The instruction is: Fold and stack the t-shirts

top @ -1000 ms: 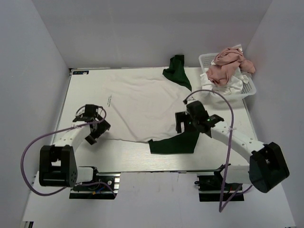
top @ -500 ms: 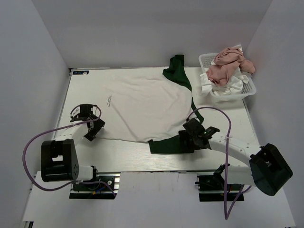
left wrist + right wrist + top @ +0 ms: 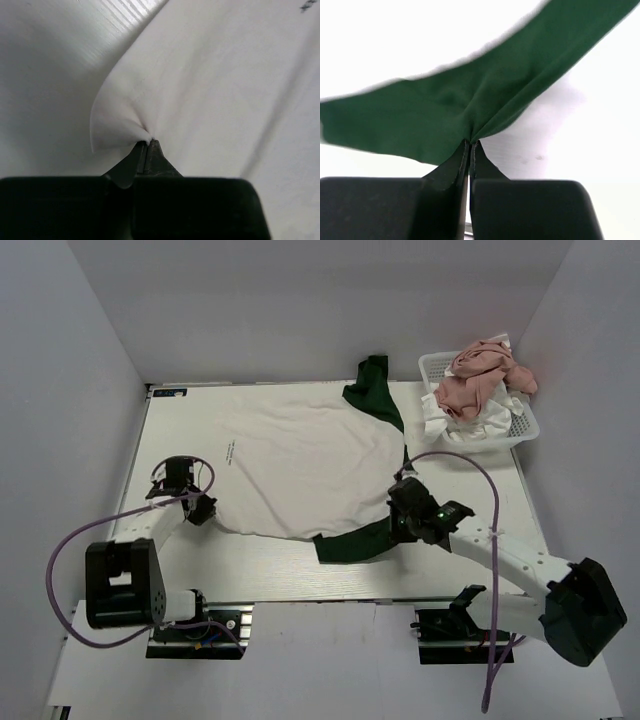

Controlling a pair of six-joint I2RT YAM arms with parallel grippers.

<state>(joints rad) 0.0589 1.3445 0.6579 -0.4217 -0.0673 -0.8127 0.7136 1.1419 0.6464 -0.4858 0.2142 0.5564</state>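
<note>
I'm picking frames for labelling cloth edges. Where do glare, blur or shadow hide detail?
Top external: even light and sharp, but the white t-shirt barely contrasts with the pale table. Left wrist: glare washes out the table at top left, and the left hand is a dark, soft block. Right wrist: the background is blown white, and the green sleeve blurs along its upper edge above the right hand.

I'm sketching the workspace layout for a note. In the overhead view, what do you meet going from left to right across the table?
left gripper → white t-shirt, spread flat, both grippers shut on it → right gripper → basket holding a pink t-shirt
</note>
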